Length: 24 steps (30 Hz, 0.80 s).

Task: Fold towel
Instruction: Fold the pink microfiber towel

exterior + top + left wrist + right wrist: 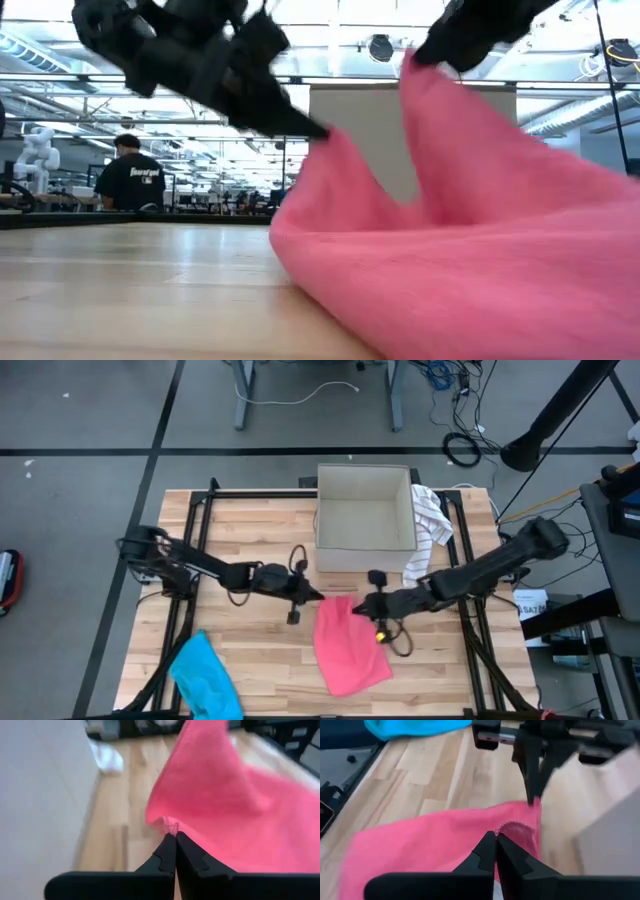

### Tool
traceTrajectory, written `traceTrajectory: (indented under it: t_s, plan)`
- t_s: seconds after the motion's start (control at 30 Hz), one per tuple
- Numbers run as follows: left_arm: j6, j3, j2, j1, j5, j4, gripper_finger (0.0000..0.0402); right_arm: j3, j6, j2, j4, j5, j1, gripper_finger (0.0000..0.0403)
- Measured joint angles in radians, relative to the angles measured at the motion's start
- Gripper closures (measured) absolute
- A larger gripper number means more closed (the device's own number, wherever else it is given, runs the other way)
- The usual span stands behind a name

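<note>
A pink towel [350,645] lies crumpled on the wooden table, with its far edge lifted. My left gripper [318,598] is shut on the towel's far left corner. My right gripper [364,604] is shut on the far edge a little to the right of it. In the low view the towel [460,250] rises in two peaks to the left gripper [312,130] and the right gripper [425,55], and its lower part rests on the table. A blue towel [205,675] lies at the near left. My left gripper pinches the pink towel's far left corner [170,826] between its two shut fingers, coming in from the table's left and slanting down. The corner is lifted and the rest of the towel slopes down to the table. My right gripper pinches the towel's hemmed far edge [509,827] between its two shut fingers, coming in from the table's right. That part [420,90] is lifted highest, and the cloth hangs slack below it onto the table.
An open cardboard box [365,520] stands just beyond the grippers at the table's far middle. A striped cloth [430,525] lies on the table at the box's right side. Dark frame rails [190,560] run along the table's left and right. A person sits far behind in the room [130,175].
</note>
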Motion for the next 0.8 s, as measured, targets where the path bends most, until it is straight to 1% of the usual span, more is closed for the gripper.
traceTrajectory:
  t_s: [0.13,0.23,0.37,0.47,0.53,0.63,0.7,0.8]
  plan:
    - [0.068,0.000,-0.189,0.000,-0.100,-0.145,0.0401,0.000,-0.042,-0.155,-0.135,0.073,0.010,0.0403]
    - [0.099,0.000,-0.342,0.000,-0.168,-0.243,0.0401,0.000,-0.088,-0.271,-0.199,0.120,0.008,0.0403]
    - [0.100,0.000,-0.540,-0.014,-0.188,-0.326,0.0401,0.000,-0.148,-0.397,-0.216,0.121,0.018,0.0403]
    - [0.101,0.000,-0.645,-0.062,-0.186,-0.361,0.0401,0.000,-0.183,-0.444,-0.214,0.114,0.058,0.0403]
    - [0.102,0.000,-0.683,-0.107,-0.175,-0.368,0.0401,0.000,-0.194,-0.451,-0.213,0.104,0.090,0.0403]
    - [0.080,0.000,-0.691,-0.173,-0.166,-0.428,0.0401,-0.007,-0.181,-0.432,-0.210,0.031,0.120,0.0403]
    - [0.037,0.000,-0.668,-0.208,-0.164,-0.493,0.0401,-0.025,-0.151,-0.401,-0.214,-0.024,0.134,0.0403]
    - [-0.036,0.000,-0.589,-0.251,-0.164,-0.552,0.0401,-0.065,-0.088,-0.332,-0.185,-0.088,0.154,0.0403]
